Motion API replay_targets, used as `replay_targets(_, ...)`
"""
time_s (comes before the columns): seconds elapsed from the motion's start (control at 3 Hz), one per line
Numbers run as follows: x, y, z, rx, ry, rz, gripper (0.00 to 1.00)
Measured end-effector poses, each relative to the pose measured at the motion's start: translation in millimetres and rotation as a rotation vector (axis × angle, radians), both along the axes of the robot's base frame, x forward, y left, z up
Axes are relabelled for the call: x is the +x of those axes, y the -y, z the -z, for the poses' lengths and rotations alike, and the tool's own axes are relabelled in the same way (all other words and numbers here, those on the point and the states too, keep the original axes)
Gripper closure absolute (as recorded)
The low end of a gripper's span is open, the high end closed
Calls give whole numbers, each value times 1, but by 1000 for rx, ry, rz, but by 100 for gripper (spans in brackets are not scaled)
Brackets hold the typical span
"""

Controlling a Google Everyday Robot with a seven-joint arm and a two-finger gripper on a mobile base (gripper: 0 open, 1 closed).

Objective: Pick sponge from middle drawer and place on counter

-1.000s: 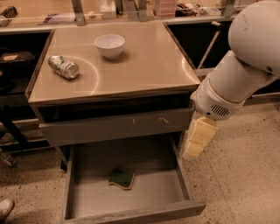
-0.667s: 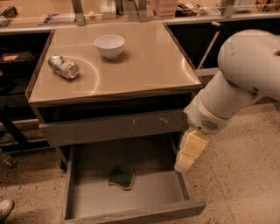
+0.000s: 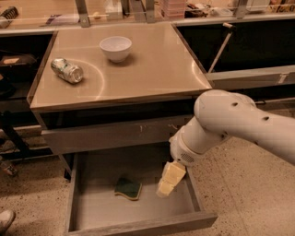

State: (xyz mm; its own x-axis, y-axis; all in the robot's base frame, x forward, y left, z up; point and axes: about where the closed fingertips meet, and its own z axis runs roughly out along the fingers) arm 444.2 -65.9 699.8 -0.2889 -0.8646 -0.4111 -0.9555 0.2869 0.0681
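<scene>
The sponge [image 3: 127, 188], dark green on top with a pale edge, lies on the floor of the open middle drawer [image 3: 92, 207]. My gripper [image 3: 167, 183], with pale yellow fingers, hangs inside the drawer just right of the sponge, a short gap away, and holds nothing that I can see. The white arm comes in from the right above it. The tan counter [image 3: 152, 69] tops the cabinet above.
A white bowl [image 3: 115, 47] and a crushed silver can [image 3: 67, 70] sit on the counter. A scratched grey drawer front [image 3: 110, 133] sits shut above the open drawer. A long cluttered ledge [image 3: 138, 11] with metal posts runs behind. Speckled floor lies to the right.
My arm has swung left and down. The gripper has moved from beside the cabinet's right edge into the open drawer, close to the sponge.
</scene>
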Motion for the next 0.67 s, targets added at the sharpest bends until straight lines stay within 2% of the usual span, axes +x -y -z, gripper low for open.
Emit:
replay_targets(0.33, 5, -2, 1, 8, 17, 8, 0)
replay_targets(0.67, 5, -8, 16, 40, 3, 11, 0)
